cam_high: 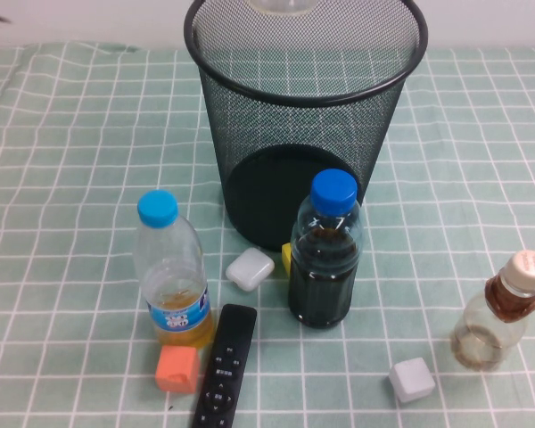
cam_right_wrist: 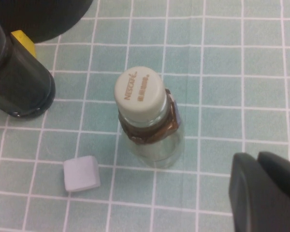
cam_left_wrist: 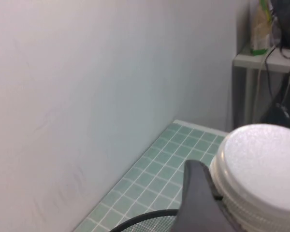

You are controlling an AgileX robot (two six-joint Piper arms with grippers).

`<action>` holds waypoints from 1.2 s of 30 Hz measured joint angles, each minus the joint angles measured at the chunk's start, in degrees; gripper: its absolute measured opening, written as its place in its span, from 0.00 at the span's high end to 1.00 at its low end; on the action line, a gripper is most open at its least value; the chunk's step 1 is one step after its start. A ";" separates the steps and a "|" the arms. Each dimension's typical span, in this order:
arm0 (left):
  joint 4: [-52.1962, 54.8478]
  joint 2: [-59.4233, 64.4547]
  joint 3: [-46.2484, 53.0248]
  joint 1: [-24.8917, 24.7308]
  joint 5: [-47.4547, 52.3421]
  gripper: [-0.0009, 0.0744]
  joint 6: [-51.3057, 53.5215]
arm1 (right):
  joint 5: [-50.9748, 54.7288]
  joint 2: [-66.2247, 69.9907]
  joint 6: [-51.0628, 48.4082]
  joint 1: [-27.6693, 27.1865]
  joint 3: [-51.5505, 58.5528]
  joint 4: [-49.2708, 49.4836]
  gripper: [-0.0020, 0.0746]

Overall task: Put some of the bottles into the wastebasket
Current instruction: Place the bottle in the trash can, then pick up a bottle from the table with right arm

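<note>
The left pincer pinches the white-capped bottle above the wastebasket, not yet dropped. The small cream-capped bottle still stands on the tabletop, right of the wastebasket. The right pincer hovers near it; it is shut and empty.

The tabletop carries a pale green cloth checked with white lines, on which stands a black wire-mesh wastebasket. Near it: a light-blue-capped bottle of orange liquid with a blue label, a dark-blue-capped bottle of dark liquid, and a cream-capped bottle with brown neck wrap. The black left pincer sits against a white bottle cap; the right pincer is black.
</note>
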 joint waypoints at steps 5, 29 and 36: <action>2.34 11.76 -2.97 0.00 -2.55 0.52 1.20 | 0.00 0.09 -0.24 0.00 0.00 -0.14 0.98; 5.75 24.19 -1.82 0.00 0.21 0.32 -2.25 | -1.02 0.09 -12.74 0.00 0.00 1.01 0.76; 5.56 14.94 -1.82 0.00 3.98 0.48 -3.36 | -5.88 3.78 -25.93 0.00 -0.10 12.20 0.37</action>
